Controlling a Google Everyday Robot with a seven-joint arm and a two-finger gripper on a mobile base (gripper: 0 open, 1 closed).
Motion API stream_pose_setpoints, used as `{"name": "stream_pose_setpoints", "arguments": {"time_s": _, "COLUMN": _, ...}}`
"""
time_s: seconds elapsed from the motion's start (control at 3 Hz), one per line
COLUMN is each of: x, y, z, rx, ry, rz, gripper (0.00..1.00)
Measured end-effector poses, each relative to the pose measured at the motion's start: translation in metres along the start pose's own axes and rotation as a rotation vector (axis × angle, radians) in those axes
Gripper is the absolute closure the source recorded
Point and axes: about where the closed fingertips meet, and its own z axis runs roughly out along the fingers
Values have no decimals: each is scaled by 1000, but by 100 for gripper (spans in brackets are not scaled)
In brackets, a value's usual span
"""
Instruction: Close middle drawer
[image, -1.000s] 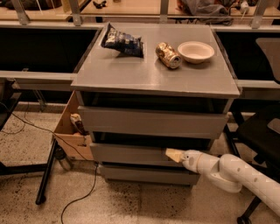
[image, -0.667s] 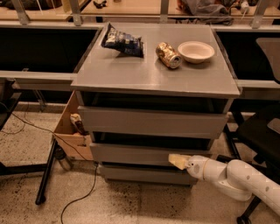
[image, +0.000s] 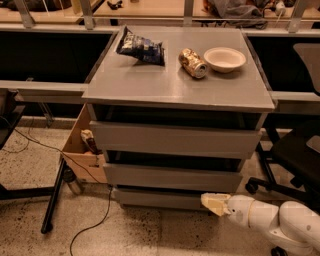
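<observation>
The middle drawer is the medium grey front panel of the grey cabinet, between the tall top front and the thin bottom front. A dark gap shows above its top edge. My gripper is low at the right, just below the middle drawer's lower right corner and in front of the bottom front. Its cream fingers are pressed together with no gap and hold nothing. The white arm reaches in from the lower right.
On the cabinet top lie a dark chip bag, a tipped can and a white bowl. A cardboard box and a black stand leg are at the left, and an office chair is at the right.
My gripper has drawn back from the middle drawer's front panel and to the right. The view of the cabinet has not shifted.
</observation>
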Motion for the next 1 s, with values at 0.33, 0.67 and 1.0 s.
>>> {"name": "stream_pose_setpoints", "arguments": {"time_s": 0.33, "x": 10, "y": 14, "z": -21, "rx": -4, "ry": 3, "rz": -48, "gripper": 100}}
{"name": "stream_pose_setpoints", "arguments": {"time_s": 0.67, "x": 16, "y": 21, "z": -37, "rx": -3, "ry": 0, "rz": -79, "gripper": 100}}
{"name": "stream_pose_setpoints", "arguments": {"time_s": 1.0, "x": 16, "y": 21, "z": -37, "rx": -2, "ry": 0, "rz": -78, "gripper": 82}}
